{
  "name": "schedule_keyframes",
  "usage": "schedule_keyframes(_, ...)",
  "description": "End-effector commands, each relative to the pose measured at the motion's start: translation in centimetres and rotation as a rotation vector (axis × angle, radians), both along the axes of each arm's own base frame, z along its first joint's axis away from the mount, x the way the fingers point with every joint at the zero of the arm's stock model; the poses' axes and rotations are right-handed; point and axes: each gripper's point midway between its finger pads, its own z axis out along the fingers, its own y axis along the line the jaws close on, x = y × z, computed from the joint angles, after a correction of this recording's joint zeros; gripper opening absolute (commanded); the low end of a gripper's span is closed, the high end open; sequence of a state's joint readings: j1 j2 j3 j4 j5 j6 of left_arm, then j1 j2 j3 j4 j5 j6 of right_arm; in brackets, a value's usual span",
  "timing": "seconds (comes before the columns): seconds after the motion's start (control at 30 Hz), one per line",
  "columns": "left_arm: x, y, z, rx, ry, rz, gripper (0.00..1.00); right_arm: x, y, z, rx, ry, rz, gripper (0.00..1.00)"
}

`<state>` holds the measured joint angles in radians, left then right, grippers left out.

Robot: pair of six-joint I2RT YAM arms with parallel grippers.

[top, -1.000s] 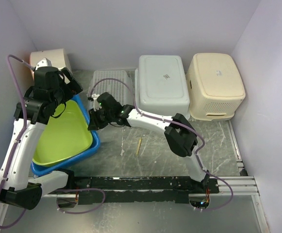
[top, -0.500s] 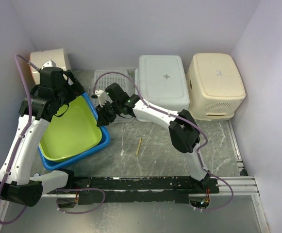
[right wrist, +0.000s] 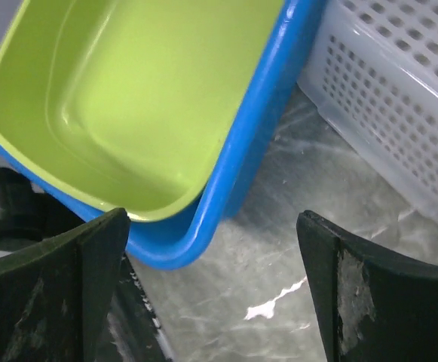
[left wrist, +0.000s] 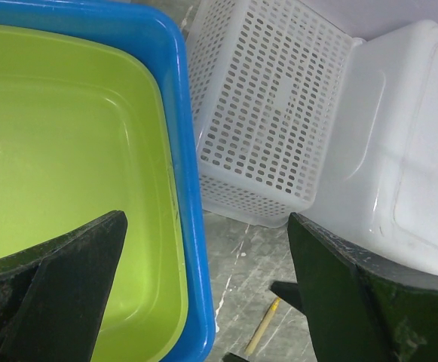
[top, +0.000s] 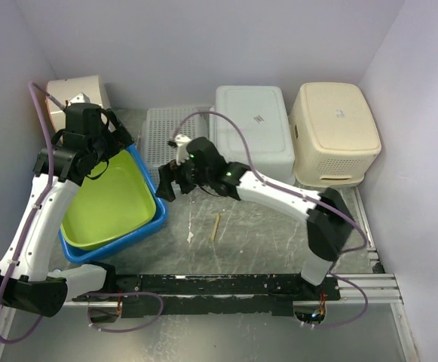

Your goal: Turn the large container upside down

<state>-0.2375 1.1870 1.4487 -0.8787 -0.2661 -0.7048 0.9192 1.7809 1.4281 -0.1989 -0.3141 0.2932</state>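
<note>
1. A black rail (top: 226, 285) runs along the near edge of the grey table (top: 264, 234), and both arm bases sit on it.
2. A thin wooden stick (top: 216, 225) lies alone on the table, just right of the tubs.
3. The blue tub (top: 149, 225), the large container, sits on the left part of the table with its open side up. A lime-green tub (top: 105, 207) is nested inside it.
4. The right gripper (top: 166, 183) hangs just beside the blue tub's right rim, towards the near corner. Its jaws are spread wide with nothing between them, and its wrist view shows the rim below and clear of both fingers.
5. The left gripper (top: 115, 130) hovers over the far end of the two tubs. It is fully spread and empty.
6. Three containers stand bottom up along the back, touching or nearly so: a white perforated basket (top: 169, 127), a white bin (top: 252, 128) and a cream basket (top: 335, 128).
7. A beige container (top: 79, 89) sits in the far left corner, partly hidden behind the left arm.
</note>
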Motion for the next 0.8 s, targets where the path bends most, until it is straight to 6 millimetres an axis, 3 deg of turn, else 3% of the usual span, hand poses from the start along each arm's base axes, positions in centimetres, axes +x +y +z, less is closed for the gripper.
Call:
schedule_keyframes(0.0,0.6,0.2,0.5,0.028,-0.019,0.001,1.0,1.6,-1.8,2.3,0.185,0.146,-0.366,0.94)
schedule_keyframes(0.13,0.6,1.0,0.9,0.061,-0.015,0.029,1.0,0.6,-0.9,0.8,0.261,0.291,-0.459,0.92)
schedule_keyframes(0.27,0.1,2.3,2.0,0.113,-0.023,0.069,1.0,-0.3,0.8,-1.5,0.193,0.346,-0.448,0.89)
schedule_keyframes(0.33,-0.2,2.7,2.7,0.129,-0.034,0.079,1.0,-0.7,1.4,-2.3,0.174,0.362,-0.439,0.83)
schedule_keyframes(0.43,-0.4,3.0,3.2,0.137,-0.055,0.082,1.0,-1.4,1.6,-3.5,0.151,0.386,-0.438,0.67)
schedule_keyframes(0.53,-0.5,2.9,2.9,0.139,-0.052,0.079,1.0,-1.9,1.6,-4.3,0.115,0.397,-0.423,0.56)
schedule_keyframes(0.7,-0.1,2.4,1.6,0.143,-0.012,0.045,0.99,-4.0,2.4,-4.8,0.086,0.431,-0.32,0.55)
schedule_keyframes(0.77,-0.1,2.4,1.3,0.15,0.0,0.045,1.0,-4.7,2.2,-5.2,0.064,0.427,-0.312,0.49)
